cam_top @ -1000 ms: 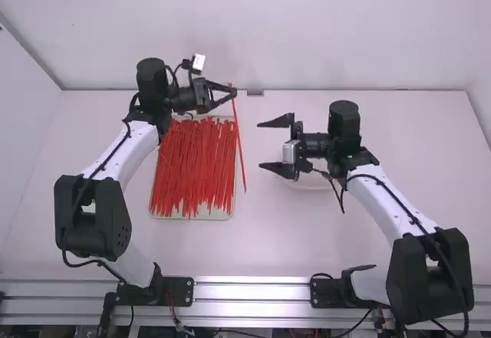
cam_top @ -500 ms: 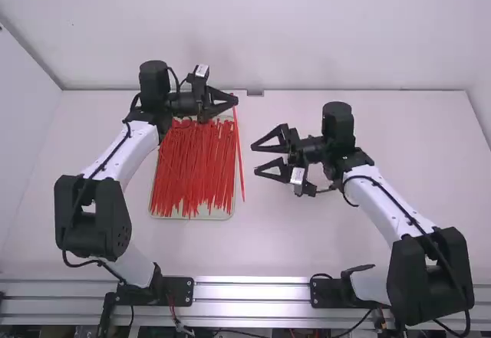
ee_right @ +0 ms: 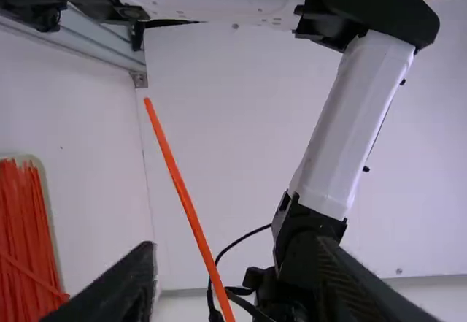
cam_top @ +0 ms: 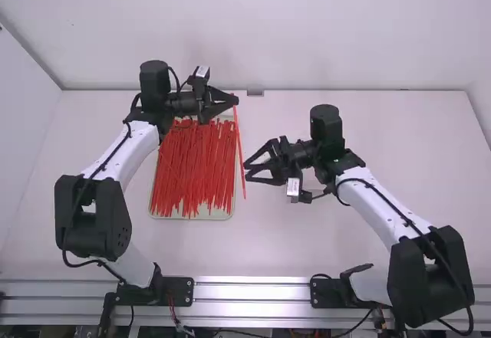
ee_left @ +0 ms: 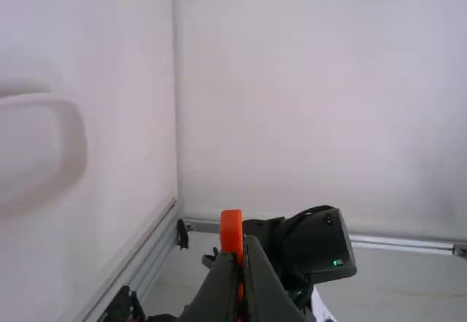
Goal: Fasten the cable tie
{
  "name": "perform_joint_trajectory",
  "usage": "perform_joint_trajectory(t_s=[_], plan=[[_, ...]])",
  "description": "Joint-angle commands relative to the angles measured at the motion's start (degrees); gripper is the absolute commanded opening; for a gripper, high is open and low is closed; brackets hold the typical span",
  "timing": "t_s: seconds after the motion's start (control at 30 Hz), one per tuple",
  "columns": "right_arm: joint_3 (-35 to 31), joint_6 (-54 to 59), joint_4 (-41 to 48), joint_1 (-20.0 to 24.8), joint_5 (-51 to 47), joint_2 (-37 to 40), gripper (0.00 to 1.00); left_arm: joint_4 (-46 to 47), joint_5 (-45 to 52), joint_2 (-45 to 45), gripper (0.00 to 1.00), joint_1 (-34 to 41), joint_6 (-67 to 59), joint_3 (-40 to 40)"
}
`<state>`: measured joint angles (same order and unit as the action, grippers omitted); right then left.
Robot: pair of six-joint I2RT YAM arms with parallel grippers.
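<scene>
My left gripper is at the back of the table, shut on the head end of one red cable tie. The tie slopes down from it along the tray's right side toward the front. In the left wrist view the tie's head sticks out above the closed gripper. My right gripper is open just right of the tie's lower end, one finger on each side of it. In the right wrist view the tie runs between the spread fingers, not touching them.
A flat tray holds a pile of dozens of red cable ties left of the middle; the pile's edge appears in the right wrist view. The left arm's white link runs along the tray's left side. Bare white table lies right and front.
My right gripper has swung left and turned, its open fingers now around the tie's lower end. The left gripper rolled slightly and still holds the tie.
</scene>
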<state>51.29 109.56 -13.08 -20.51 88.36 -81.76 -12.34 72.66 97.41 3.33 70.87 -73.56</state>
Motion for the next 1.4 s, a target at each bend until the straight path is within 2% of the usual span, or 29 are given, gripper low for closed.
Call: perform_joint_trajectory(t_s=[0.0, 0.17, 0.7, 0.83, 1.0, 1.13, 1.2, 1.23, 1.37], plan=[[-0.5, 0.2, -0.1, -0.2, 1.0, -0.5, 0.48, 0.6, 0.7, -0.1, 0.02, 0.4, 0.9, -1.4], [-0.5, 0.2, -0.2, -0.2, 1.0, -0.5, 0.46, 4.3, -1.8, -0.1, 0.02, 0.4, 0.0, -1.4], [-0.5, 0.2, -0.2, -0.2, 1.0, -0.5, 0.38, 3.3, -2.3, -0.1, 0.02, 1.3, -0.2, -1.4], [-0.5, 0.1, -0.6, 0.0, 0.9, -0.5, 0.32, 3.4, -4.4, -0.1, 0.02, 1.4, -0.1, -1.4], [-0.5, -1.6, -1.9, 0.0, 0.0, -0.5, 0.31, 3.3, -4.6, -0.1, 0.02, 1.9, 0.3, -1.4], [-0.5, -1.5, -1.9, -0.1, -0.1, -0.5, 0.25, 3.3, -4.6, -0.1, 0.02, 1.9, 0.1, -1.4], [-0.5, -1.6, -1.9, -0.2, -0.1, -0.5, 0.11, 3.3, -4.6, -0.1, 0.02, 1.9, 0.1, -1.4], [-0.5, -1.5, -1.9, -0.1, -0.1, -0.5, 0.0, 3.3, -4.6, -0.1, 0.02, 1.9, 0.1, -1.4], [-0.5, -5.8, -2.5, -0.3, -0.1, -0.5, 0.0, 3.3, -4.8, -0.1, 0.02, 1.9, -2.1, -1.4]])
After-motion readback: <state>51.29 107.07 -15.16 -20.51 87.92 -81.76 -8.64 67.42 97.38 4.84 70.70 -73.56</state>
